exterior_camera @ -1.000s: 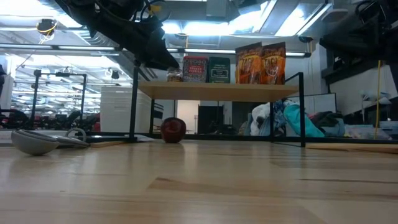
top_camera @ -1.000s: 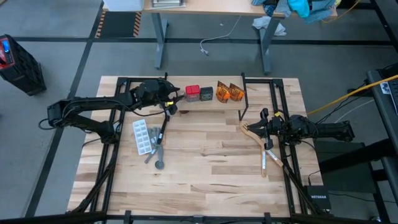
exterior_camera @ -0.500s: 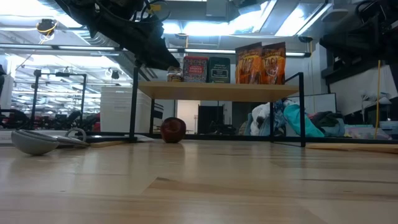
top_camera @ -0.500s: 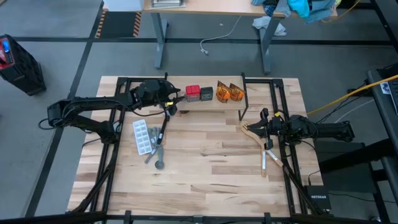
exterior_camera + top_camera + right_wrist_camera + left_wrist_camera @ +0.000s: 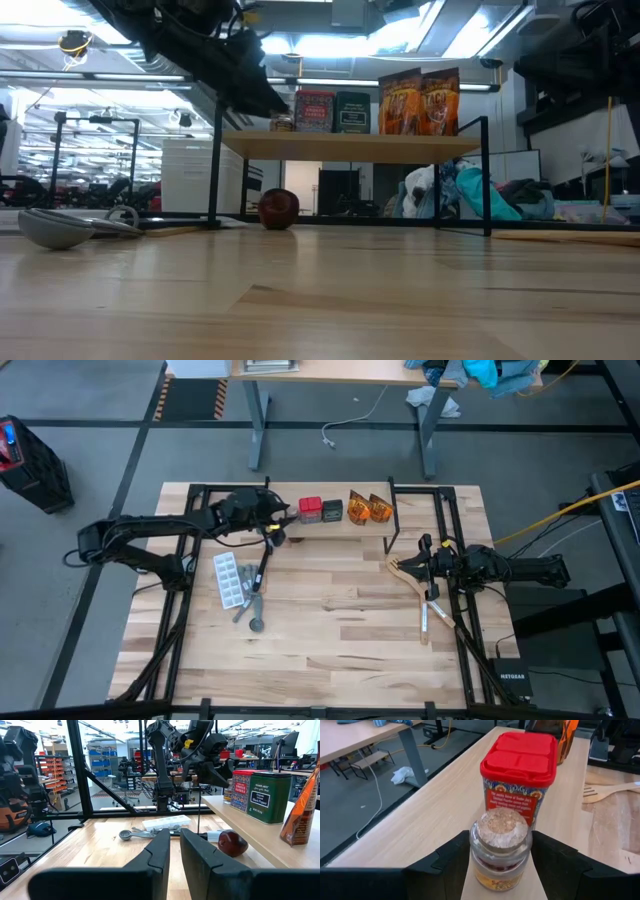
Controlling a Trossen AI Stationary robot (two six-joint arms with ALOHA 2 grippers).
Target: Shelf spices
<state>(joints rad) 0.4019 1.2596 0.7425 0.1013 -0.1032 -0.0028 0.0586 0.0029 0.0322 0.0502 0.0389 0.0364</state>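
Observation:
The shelf (image 5: 345, 522) stands at the table's far side. On its plank stand a red box (image 5: 310, 510), a dark grey box (image 5: 332, 510) and two orange packets (image 5: 368, 508), all upright on their bases. A small glass jar (image 5: 500, 851) with a cork lid stands at the plank's left end, right beside the red box (image 5: 519, 775). My left gripper (image 5: 277, 520) is shut on the jar. My right gripper (image 5: 426, 558) waits at the table's right side, shut and holding nothing. My left gripper pinches the jar's glass sides (image 5: 476, 856), just below the cork lid, between its two fingers (image 5: 451, 860). The fingers come from the table's left, slanting slightly down, along the plank. The jar is upright with its base at the plank's surface (image 5: 281, 124).
A white blister tray (image 5: 228, 580) and metal measuring spoons (image 5: 250, 610) lie at the left of the table. A red round thing (image 5: 279, 208) lies under the shelf. A pale wooden fork (image 5: 410, 575) lies below my right gripper. Bare table top lies toward the near edge.

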